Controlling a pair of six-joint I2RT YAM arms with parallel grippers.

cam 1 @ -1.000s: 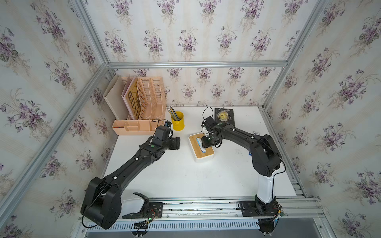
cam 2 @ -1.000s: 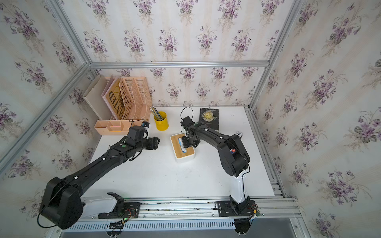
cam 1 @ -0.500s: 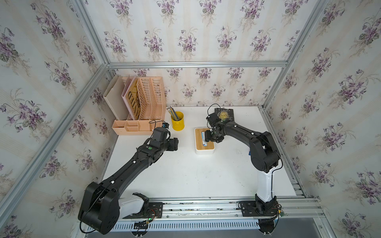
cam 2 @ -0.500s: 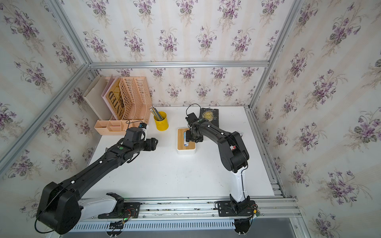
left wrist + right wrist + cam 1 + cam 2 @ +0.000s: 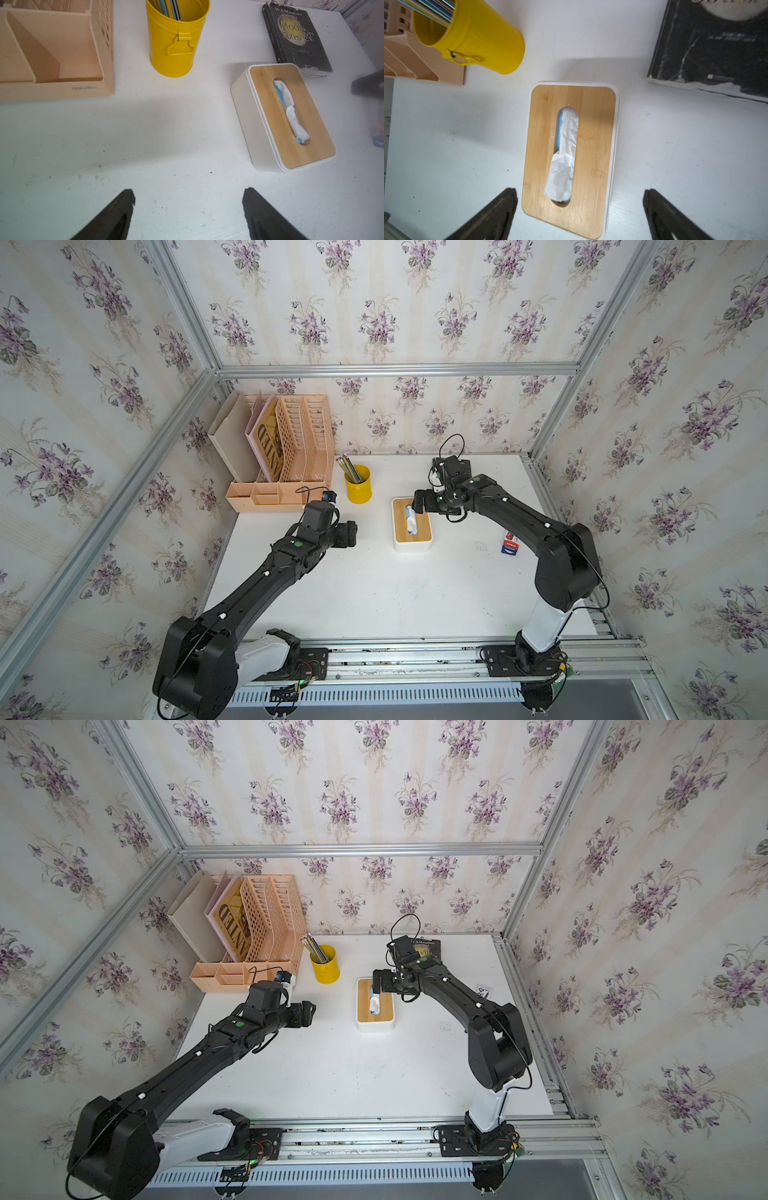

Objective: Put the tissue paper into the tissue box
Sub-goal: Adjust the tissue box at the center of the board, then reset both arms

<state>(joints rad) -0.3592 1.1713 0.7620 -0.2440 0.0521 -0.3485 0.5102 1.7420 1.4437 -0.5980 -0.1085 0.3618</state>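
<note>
The tissue box is a white tub closed by a bamboo lid, and it stands mid-table. White and light blue tissue paper shows through the lid's oblong slot. My right gripper hovers open over the box's far end. Its fingers stand wide apart and hold nothing. My left gripper is open and empty over bare table left of the box.
A yellow pencil cup and a peach file organiser stand at the back left. A dark book lies behind the box. A small red-and-blue carton lies under the right arm.
The box was turned straight and shifted slightly toward the back. My right gripper then opened wide and let go of it. The left gripper opened a little more.
</note>
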